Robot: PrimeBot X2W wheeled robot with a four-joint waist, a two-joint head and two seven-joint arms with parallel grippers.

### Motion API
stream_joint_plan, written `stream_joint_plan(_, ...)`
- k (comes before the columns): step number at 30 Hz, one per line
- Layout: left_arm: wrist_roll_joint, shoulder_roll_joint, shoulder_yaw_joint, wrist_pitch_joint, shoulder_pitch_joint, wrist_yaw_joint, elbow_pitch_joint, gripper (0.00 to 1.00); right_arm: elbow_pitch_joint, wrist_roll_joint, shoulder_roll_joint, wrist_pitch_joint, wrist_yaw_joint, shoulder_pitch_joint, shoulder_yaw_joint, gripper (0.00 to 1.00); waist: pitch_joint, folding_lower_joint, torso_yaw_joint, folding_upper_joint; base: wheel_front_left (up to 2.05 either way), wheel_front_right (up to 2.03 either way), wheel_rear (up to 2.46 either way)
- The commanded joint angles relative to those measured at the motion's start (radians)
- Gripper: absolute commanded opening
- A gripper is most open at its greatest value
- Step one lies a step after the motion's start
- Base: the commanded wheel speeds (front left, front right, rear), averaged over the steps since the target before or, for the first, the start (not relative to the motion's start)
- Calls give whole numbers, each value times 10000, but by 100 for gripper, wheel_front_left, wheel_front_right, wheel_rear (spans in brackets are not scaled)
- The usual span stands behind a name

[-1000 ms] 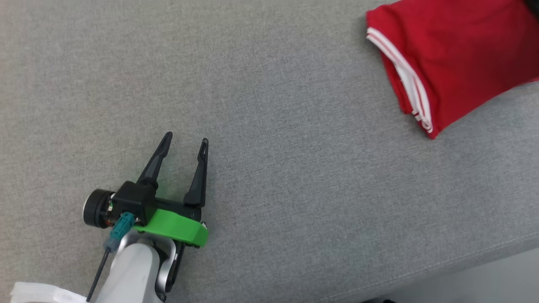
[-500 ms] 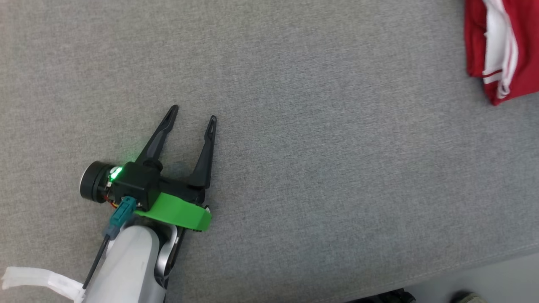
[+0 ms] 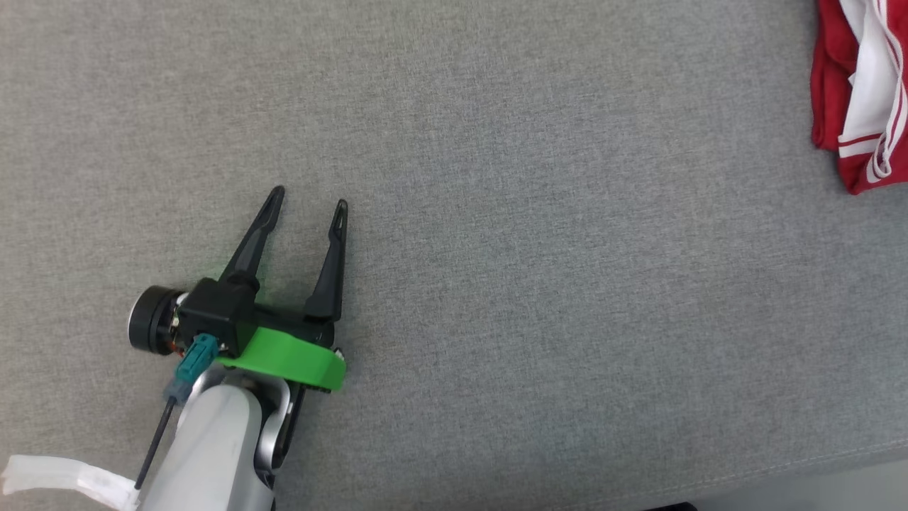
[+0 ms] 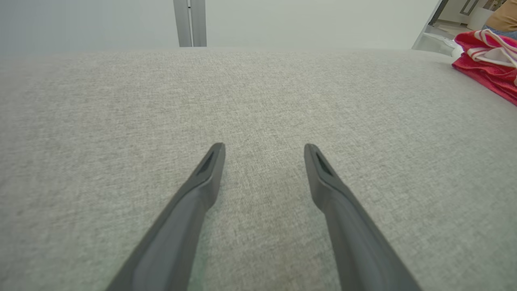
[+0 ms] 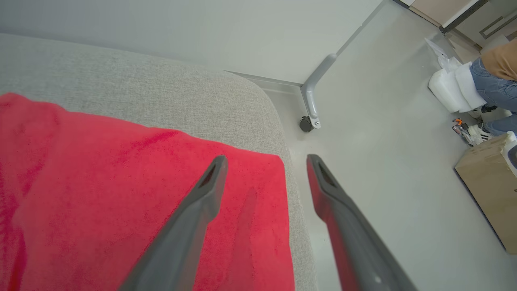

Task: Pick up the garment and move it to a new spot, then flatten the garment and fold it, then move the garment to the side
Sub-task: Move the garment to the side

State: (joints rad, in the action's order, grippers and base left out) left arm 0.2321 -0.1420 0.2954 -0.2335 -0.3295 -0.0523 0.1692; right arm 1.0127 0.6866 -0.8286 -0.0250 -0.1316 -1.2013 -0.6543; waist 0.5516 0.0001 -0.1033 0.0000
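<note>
**Setting it aside: pull away cleanly and keep the fold**

The garment [image 3: 858, 99] lies far to the robot's right, at a rounded corner of the grey cushion [image 3: 539, 284]. Its red body is on the cushion and red cloth with white striped trim is bunched on top. The right gripper [image 5: 266, 157] hangs above the cloth's outer corner, fingers apart with nothing between them. One finger is over the red cloth and the other is over the floor [image 5: 383, 161] beyond the cushion's edge. The left gripper [image 3: 310, 197] is well apart from the garment, low over bare cushion, also spread wide and empty.

Judging by this, the last step, moving the garment aside, is about finished. To do it well, the right arm should rise straight off the cloth before swinging back, so that neither fingertip catches a layer and drags the fold open. The corner of the cloth sits close to the cushion's edge, so a sideways brush could tip it over the side. The loose cloth may need tucking in if a tidy fold matters.

The cushion is a flat, tightly woven grey fabric with a stitched seam along its near edge. It looks grippy enough to hold the cloth in place. Beyond it are a pale wall [image 5: 181, 32], a smooth light floor and a grey metal leg on a small wheel [image 5: 309, 121]. Farther off, a person in jeans [image 5: 494, 81] sits beside white bags [image 5: 452, 87] and a cardboard box [image 5: 488, 182].
</note>
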Motion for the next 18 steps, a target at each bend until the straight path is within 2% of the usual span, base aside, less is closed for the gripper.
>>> stream_joint_plan(1, 30, -32, -55, -69, 298, 72, 142, 100, -152, -2, 20, 356, 18, -82, -126, 100, -1012, -1, -31, 0, 0, 0, 0)
stream_joint_plan(9, 511, -181, -648, -245, 1059, 254, 175, 100, -1474, 539, 268, 1560, 19, 757, -922, 100, -3555, -1, -152, 0, 0, 0, 0)
stream_joint_plan(12, 761, -256, -834, -262, 1411, 129, 72, 100, -2232, 884, 95, 1743, 19, 1435, -1115, 100, -4426, -1, -69, 0, 0, 0, 0)
stream_joint_plan(18, 1262, -421, -1188, 74, 1973, 196, -273, 100, -3921, 2012, 141, 2092, 19, 3189, -632, 100, -5438, -1, 33, 0, 0, 0, 0)
